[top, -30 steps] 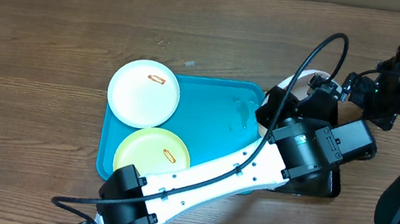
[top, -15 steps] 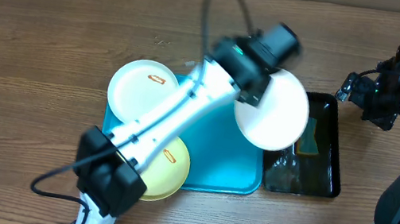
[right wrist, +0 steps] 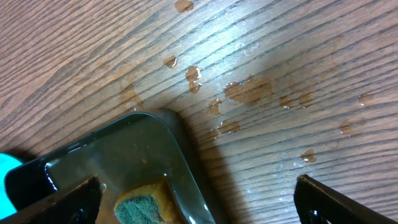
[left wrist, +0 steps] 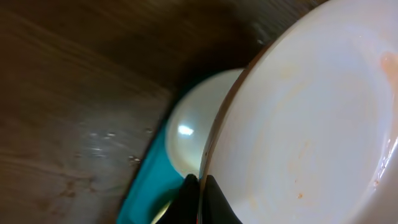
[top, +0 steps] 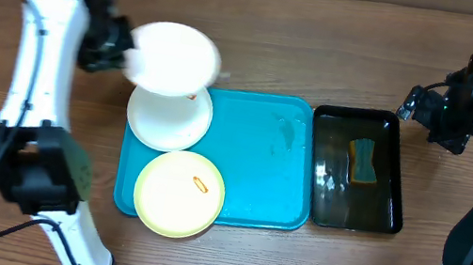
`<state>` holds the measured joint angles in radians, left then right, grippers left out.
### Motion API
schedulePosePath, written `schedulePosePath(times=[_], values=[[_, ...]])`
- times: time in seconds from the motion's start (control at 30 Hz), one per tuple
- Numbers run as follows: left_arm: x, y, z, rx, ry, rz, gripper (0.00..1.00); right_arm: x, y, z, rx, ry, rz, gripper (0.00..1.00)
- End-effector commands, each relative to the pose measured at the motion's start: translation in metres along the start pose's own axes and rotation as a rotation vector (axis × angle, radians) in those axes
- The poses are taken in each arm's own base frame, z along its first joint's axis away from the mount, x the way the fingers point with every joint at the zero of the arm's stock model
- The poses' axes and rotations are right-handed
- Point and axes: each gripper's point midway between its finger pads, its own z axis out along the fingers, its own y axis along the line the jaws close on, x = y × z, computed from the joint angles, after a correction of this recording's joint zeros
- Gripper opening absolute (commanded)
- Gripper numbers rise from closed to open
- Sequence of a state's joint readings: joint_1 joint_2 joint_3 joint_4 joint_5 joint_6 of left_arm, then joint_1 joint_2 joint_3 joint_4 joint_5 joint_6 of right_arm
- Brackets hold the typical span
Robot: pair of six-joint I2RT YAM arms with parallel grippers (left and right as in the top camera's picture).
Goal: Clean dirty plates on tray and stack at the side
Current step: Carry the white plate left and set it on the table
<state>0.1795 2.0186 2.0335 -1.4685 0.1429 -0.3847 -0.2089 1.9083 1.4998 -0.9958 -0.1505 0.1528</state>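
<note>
Three plates, counted: two white, one pale yellow-green; one turquoise tray [top: 259,169]; one black tray [top: 341,130]; one sponge [top: 363,160]; two tools of mine. My left tool [left wrist: 198,194] is clamped on the rim of the first white plate [top: 174,56], which hangs blurred in the air over the tray's far-left corner, partly above the second white plate [top: 162,121]. That second one lies on the tray's far-left part, its edge out past the left rim. The yellow-green plate [top: 174,197] lies on the near-left corner, reaching over the near rim, with a small orange mark right of its middle; it is just beside the second white plate, and I cannot tell whether they touch. Bare wet turquoise fills the tray's right half; the black tray sits just beside the right rim, holding dark liquid and the sponge. My right tool [right wrist: 198,183] hangs with its fingers wide apart, holding nothing, over the black tray's far-right corner; droplets [right wrist: 249,90] dot the tabletop [top: 280,35] there; open wood runs along the far side and to the left.
</note>
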Motion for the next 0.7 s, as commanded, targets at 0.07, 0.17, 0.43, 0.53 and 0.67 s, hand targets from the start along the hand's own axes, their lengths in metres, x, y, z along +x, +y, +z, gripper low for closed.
schedulePosePath(times=[0.07,0.17,0.43,0.53,0.67], values=[[-0.025,0.097,0.002,-0.125,-0.025,-0.181,0.04,-0.004,0.002,-0.003,-0.004,-0.015,-0.003,1.00],[-0.029,0.136,0.016,-0.174,-0.029,-0.265,0.04,-0.004,0.002,-0.003,-0.004,-0.015,-0.003,1.00],[-0.019,0.193,0.065,-0.186,-0.009,-0.407,0.04,-0.004,0.002,-0.003,-0.004,-0.015,-0.003,1.00],[-0.015,0.199,0.076,-0.182,-0.001,-0.424,0.04,-0.004,0.002,-0.003,-0.004,-0.015,-0.003,1.00],[-0.015,0.200,0.079,-0.181,-0.005,-0.424,0.04,-0.004,0.002,-0.003,-0.004,-0.015,-0.003,1.00]])
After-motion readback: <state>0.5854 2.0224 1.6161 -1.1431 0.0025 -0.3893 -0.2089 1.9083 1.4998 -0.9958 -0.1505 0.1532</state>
